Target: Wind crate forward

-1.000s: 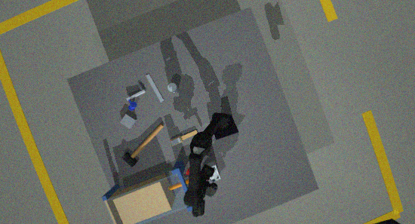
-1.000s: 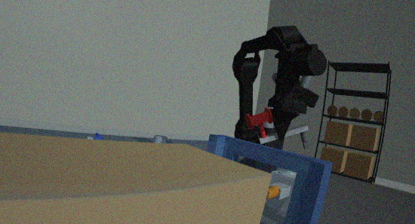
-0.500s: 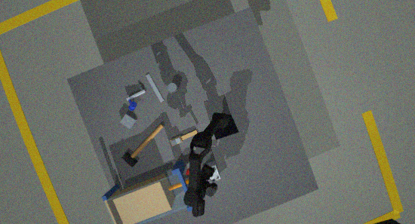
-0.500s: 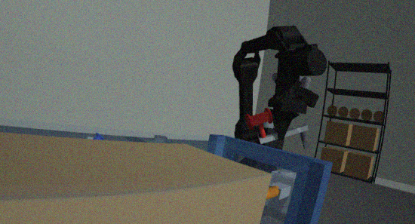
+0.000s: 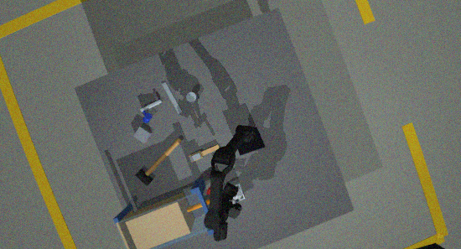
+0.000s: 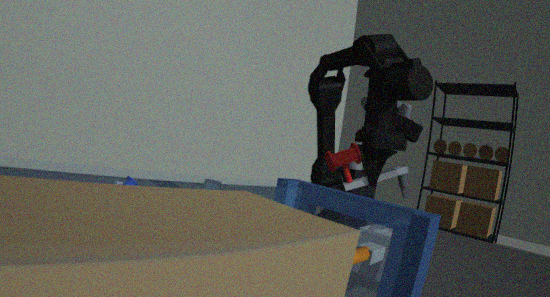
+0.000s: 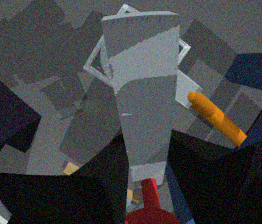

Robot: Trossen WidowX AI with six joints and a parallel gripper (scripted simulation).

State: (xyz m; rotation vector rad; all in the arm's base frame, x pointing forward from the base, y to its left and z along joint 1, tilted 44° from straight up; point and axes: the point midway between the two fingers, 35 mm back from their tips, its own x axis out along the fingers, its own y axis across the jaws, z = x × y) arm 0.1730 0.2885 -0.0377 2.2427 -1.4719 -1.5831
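My gripper [image 6: 372,183] [image 7: 144,137] is shut on the grey arm of the winch handle [image 6: 394,174] [image 7: 147,107], between its red knob [image 6: 343,158] [image 7: 151,215] and its far end. The key points down from that end and hangs in view in the exterior view. The far end covers the middle of the pale winch [image 5: 240,194] [image 7: 96,64] in the wrist view; the round hole is hidden. The tan crate [image 5: 157,225] [image 6: 310,262] looks flat inside the cubby, its front short of the blue frame [image 5: 197,184] [image 6: 350,199]. An orange rod [image 5: 194,208] [image 6: 361,256] [image 7: 219,120] runs towards the winch.
A hammer [image 5: 163,158] and a wooden-handled tool [image 5: 209,150] lie beside the arm. A pale bar [image 5: 171,97], a round grey piece [image 5: 191,96], a blue piece [image 5: 147,116] and a grey block [image 5: 142,135] lie farther off. A shelf [image 6: 470,156] stands in the background.
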